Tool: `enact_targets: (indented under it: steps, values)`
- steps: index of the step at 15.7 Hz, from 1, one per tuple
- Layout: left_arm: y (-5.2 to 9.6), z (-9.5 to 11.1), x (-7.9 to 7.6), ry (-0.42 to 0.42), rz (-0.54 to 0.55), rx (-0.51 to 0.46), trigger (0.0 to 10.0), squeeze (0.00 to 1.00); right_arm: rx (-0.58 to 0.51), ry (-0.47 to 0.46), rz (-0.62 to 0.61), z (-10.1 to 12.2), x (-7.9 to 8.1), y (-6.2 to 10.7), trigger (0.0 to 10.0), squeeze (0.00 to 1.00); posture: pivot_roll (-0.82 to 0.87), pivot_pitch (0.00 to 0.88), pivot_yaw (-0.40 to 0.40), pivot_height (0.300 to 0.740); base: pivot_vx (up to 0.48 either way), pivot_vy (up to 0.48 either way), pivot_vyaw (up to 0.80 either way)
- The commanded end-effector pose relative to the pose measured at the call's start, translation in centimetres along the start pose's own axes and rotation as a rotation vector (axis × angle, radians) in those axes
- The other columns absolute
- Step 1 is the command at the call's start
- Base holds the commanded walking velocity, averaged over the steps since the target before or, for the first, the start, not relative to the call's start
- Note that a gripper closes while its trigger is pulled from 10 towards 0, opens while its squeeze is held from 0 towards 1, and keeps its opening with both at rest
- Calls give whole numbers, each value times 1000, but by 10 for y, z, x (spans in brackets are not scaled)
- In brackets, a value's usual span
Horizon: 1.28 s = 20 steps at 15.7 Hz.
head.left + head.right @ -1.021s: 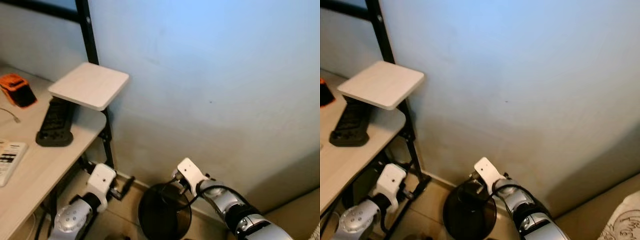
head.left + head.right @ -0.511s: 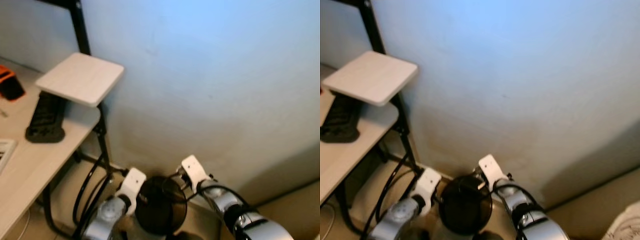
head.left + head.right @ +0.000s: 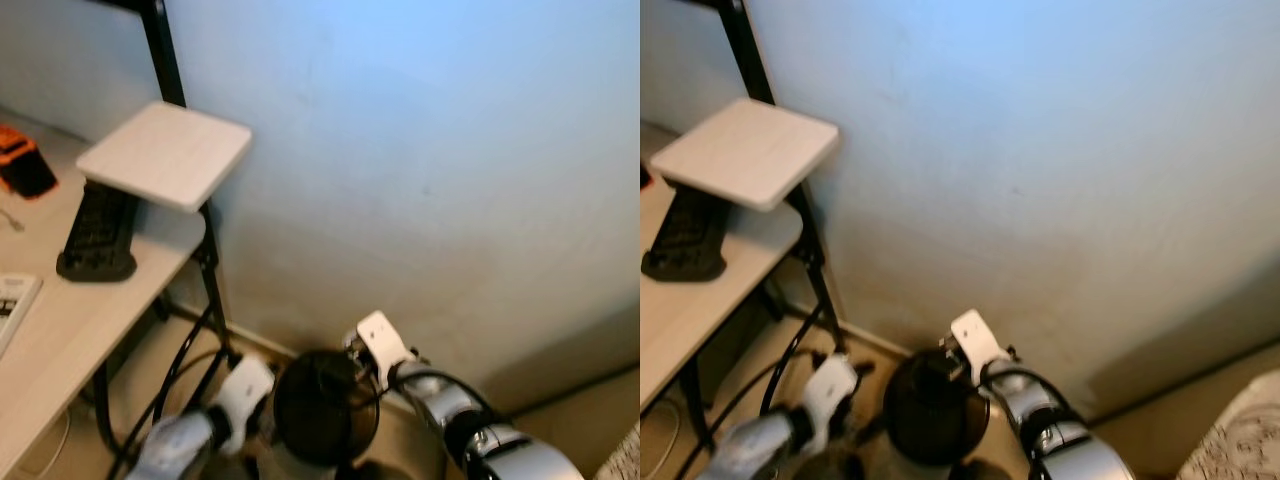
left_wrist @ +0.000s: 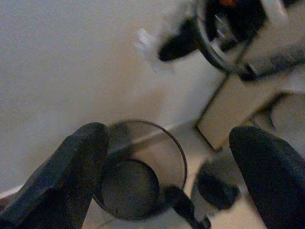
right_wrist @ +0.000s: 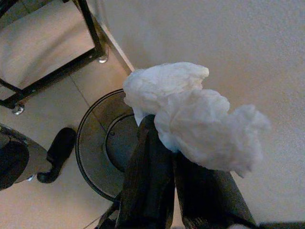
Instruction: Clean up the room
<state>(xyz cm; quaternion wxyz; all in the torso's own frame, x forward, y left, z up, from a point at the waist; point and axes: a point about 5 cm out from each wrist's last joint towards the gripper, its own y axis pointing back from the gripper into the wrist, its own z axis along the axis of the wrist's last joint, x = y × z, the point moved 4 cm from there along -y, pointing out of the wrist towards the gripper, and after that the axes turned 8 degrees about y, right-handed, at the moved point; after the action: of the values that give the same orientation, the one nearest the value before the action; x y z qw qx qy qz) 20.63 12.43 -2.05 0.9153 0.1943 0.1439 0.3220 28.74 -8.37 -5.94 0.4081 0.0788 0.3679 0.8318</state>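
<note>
A dark round bin [image 5: 102, 143] stands on the floor against the wall, beside the tabletop [image 3: 60, 330]. Directly above its mouth, the right pincer [image 5: 164, 143] is clamped on a crumpled white tissue [image 5: 190, 119]. The left pincer [image 4: 167, 157], fingers apart, faces the bin from the side.

A pale blue-grey wall [image 3: 430, 150] meets a beige tiled floor [image 5: 95, 81] beside a light wooden desk [image 3: 70, 330].
</note>
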Motion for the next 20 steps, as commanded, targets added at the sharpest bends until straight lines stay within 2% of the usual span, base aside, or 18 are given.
enact_targets:
  steps: [1, 2, 3, 6, 8, 14, 15, 16, 17, 18, 19, 20]
  values:
    - [5, 5, -4, -37, -53, -16, 10000, 0, 18, 21, 10, -6, 0, 1, 10000, 0, 140, 119, -102, 740, 0, 0, 0]
    - [11, 4, -4, -34, -67, -7, 10000, 0, 17, 29, 13, -6, 1, 1, 10000, 0, 139, 122, -104, 740, 0, 0, 0]
    - [26, 8, 1, -39, -75, -9, 10000, 0, 0, 20, 18, -1, 0, 1, 10000, 0, 142, 124, -108, 740, 0, 0, 0]
    - [38, 29, 14, 34, -28, -88, 10000, 0, -35, 2, 34, 8, 0, -1, 10000, 0, 146, 131, -116, 740, 0, 0, 0]
    - [39, 38, 21, 39, 2, -117, 10000, 0, -32, -12, 52, 9, 2, -1, 10000, 0, 155, 134, -125, 740, 0, 0, 0]
    - [39, 41, 17, 45, -27, -101, 10000, 0, -16, 32, 82, 9, 7, -2, 10000, 0, 159, 142, -125, 740, 0, 0, 0]
    - [39, 41, 16, 46, -42, -94, 10000, 0, 3, 40, 105, 6, 11, -2, 10000, 24, 159, 142, -124, 740, 0, 0, 0]
    - [38, 42, 14, 50, -60, -90, 10000, 0, 30, 63, 129, 1, 15, -2, 10000, 576, 158, 143, -122, 740, 0, 0, 0]
    - [38, 42, 13, 50, -69, -85, 10000, 0, 36, 90, 135, 0, 16, -2, 10000, 608, 156, 144, -122, 740, 0, 0, 0]
    - [38, 41, 11, 48, -80, -75, 10000, 0, 41, 94, 131, -2, 16, -2, 10000, 769, 157, 146, -120, 740, 0, 0, 0]
    - [38, 40, 11, 46, -79, -70, 10000, 0, 39, 51, 121, -2, 16, -2, 10000, 1000, 154, 146, -118, 740, 0, 0, 0]
    - [39, 39, 11, 52, -77, -67, 10000, 0, 40, 41, 126, -2, 17, -2, 10000, 1000, 156, 147, -117, 740, 0, 0, 0]
